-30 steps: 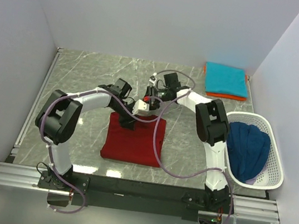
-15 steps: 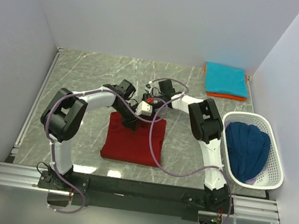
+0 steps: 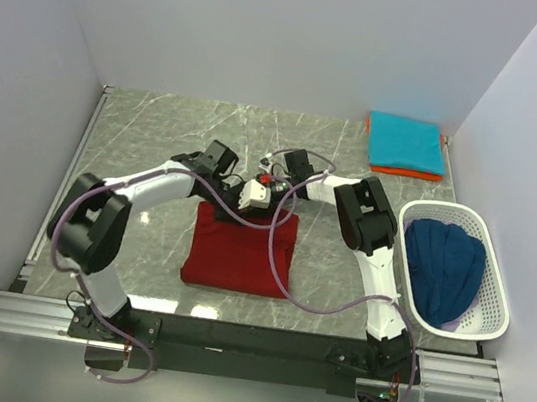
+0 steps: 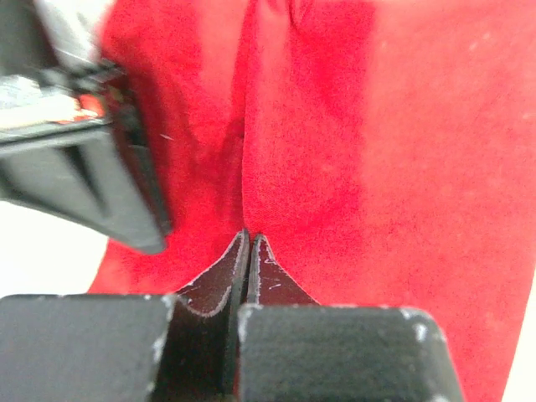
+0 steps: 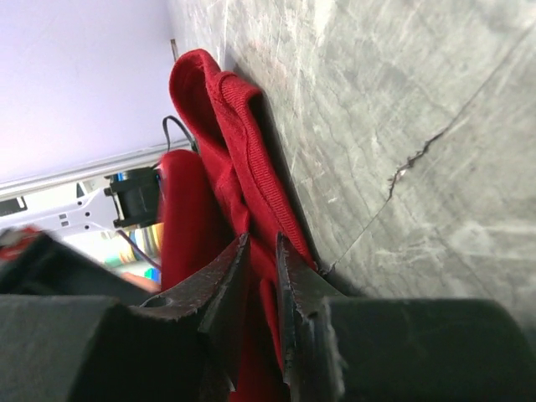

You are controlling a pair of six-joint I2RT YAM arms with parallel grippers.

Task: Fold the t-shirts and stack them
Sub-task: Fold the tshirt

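Table (image 3: 157,134): grey marbled top, both arms reaching in from the near edge.

Dark red t-shirt (image 3: 235,257): lying at mid-table as a partly folded rectangle, in the same place as a second ago. Far edge now gripped at two points close together.

White mesh basket (image 3: 499,296): at the right edge. Holding the navy blue t-shirt (image 3: 441,267), bunched and not yet folded.

Teal t-shirt (image 3: 406,143): folded, in the far right corner, on top of the orange t-shirt (image 3: 404,172), of which only a strip shows. Stack begun, two of four.

Left gripper (image 4: 249,239): half open a second ago, now closed tip to tip on the red cloth, with a crease running away from the pinch.

Right gripper (image 5: 261,244): narrow, narrowed a little further over the last second, with the red hem standing between the fingers, hard against the table.

Reading: both grips on the far edge just secured. Likely readiness to lift that edge and carry it over for the next fold. Risk of a lopsided fold from such closely spaced grips.
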